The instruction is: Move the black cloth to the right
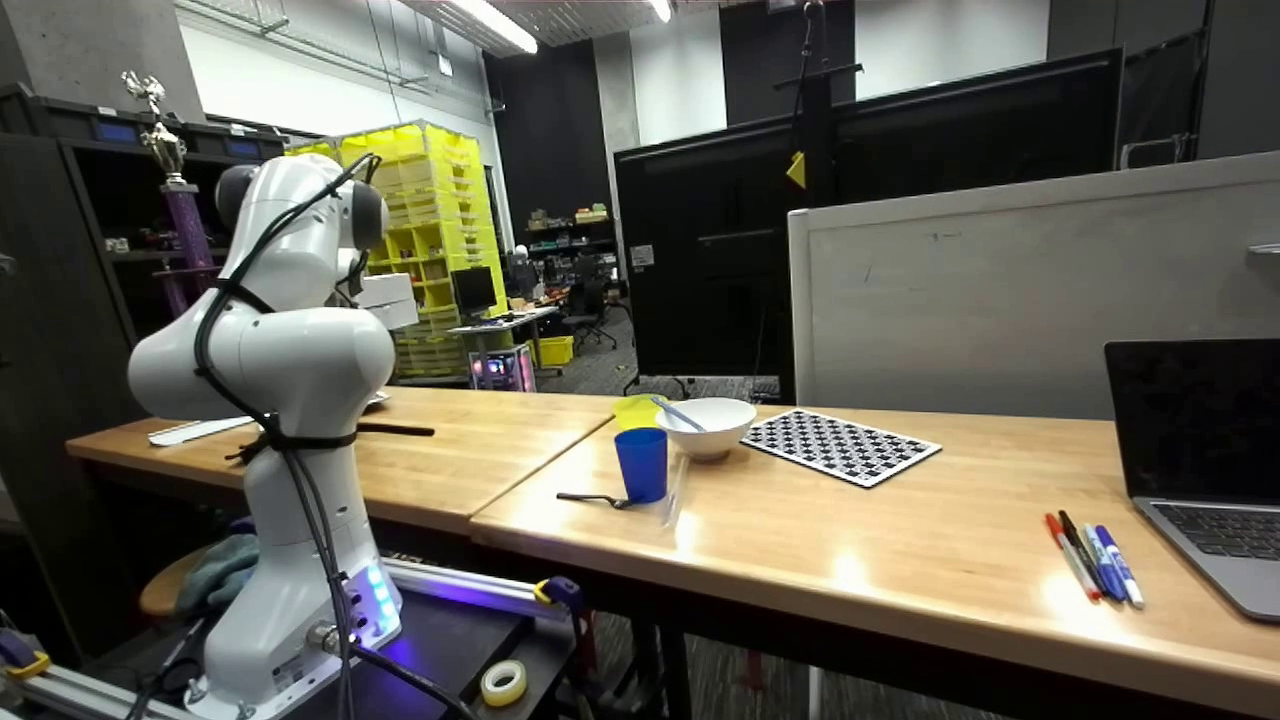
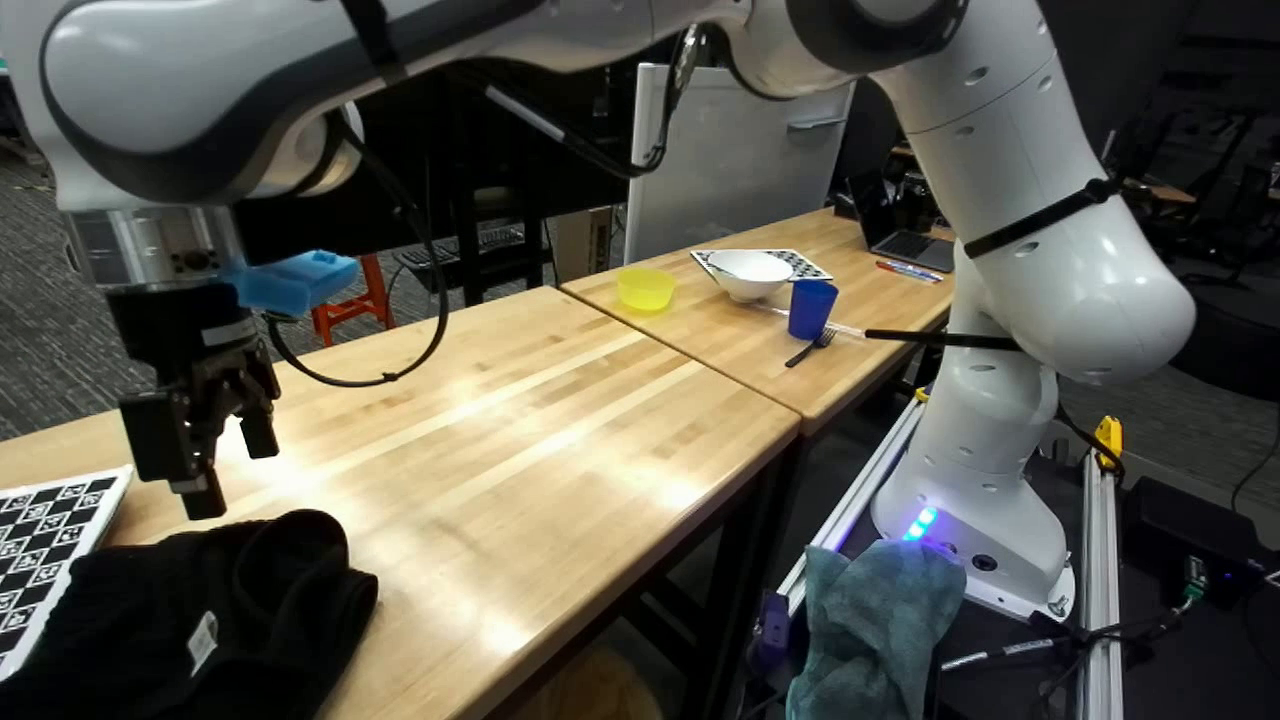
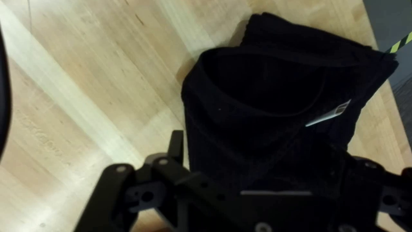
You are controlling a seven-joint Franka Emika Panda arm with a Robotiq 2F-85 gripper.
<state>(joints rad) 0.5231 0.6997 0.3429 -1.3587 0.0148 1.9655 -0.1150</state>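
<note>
Jaws apart above soft folds

The wooden table [image 2: 560,430] runs wide, streaked and glossy. I have the smooth, rounded white arm [image 2: 1005,150] arched over it. On the table the black cloth [image 2: 230,615] lies rumpled and matte, with a curved open rim. My gripper [image 2: 234,468], angular and dark, hangs above it, jaws spread. In both exterior views I see a tapered blue cup [image 1: 641,465], a fork [image 1: 592,498] just beside it. A slim white label [image 2: 203,642] sits on the cloth.

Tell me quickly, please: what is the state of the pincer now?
Pincer: open, holding nothing; the black cloth lies on the table.
</note>
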